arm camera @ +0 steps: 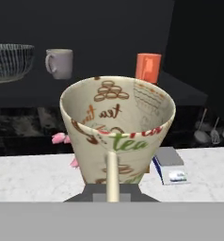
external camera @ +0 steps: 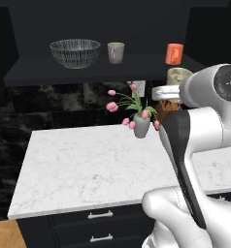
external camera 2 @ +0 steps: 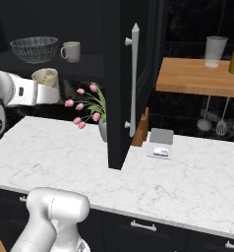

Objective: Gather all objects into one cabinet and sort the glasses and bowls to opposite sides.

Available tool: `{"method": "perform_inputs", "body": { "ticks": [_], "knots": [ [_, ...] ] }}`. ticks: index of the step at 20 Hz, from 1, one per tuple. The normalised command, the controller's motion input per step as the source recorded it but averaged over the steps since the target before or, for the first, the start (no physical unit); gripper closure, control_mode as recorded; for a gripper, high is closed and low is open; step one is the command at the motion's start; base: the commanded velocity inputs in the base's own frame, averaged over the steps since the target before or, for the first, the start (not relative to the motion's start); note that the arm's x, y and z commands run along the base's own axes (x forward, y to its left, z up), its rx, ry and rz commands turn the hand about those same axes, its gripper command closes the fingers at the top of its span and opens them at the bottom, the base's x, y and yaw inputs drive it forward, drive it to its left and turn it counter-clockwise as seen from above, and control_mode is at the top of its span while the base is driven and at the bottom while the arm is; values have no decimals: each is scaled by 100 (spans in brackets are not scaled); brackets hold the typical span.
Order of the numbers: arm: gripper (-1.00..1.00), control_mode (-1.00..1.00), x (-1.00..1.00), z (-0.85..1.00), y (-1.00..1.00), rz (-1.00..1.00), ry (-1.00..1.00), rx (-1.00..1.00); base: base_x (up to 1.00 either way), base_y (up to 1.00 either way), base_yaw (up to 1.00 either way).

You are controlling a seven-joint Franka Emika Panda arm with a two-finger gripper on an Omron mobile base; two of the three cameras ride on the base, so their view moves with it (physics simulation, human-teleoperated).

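Gripping speckled tan cup (arm camera: 117,132) by its handle, gripper (arm camera: 112,195) hovers nr cabinet shelf (external camera: 35,68).

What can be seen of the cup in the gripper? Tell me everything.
The cup is a cream, cone-shaped mug, wider at the rim than at the base, printed with brown, green and red "tea" lettering and doodles inside and out. It looks ceramic and empty. A pale handle runs down the side facing the hand camera. It is upright, held off the counter by the shut gripper, below the shelf, near the orange cup. Nothing else visibly touches it.
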Motion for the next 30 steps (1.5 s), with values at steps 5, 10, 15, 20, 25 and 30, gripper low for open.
{"method": "perform_inputs", "body": {
  "ticks": [5,10,15,20,25,30],
  "knots": [
    [100,-100,82,49,0,0,4,5,0,0,0],
    [100,-100,100,29,0,-4,9,0,0,0,0],
    [100,-100,97,-3,0,-3,5,0,0,0,0],
    [100,-100,71,-28,-4,-6,-5,0,0,0,0],
    [100,-100,71,-8,-22,-9,-1,0,0,0,0],
    [100,-100,57,-4,-29,-10,1,0,0,0,0]
  ]
}}
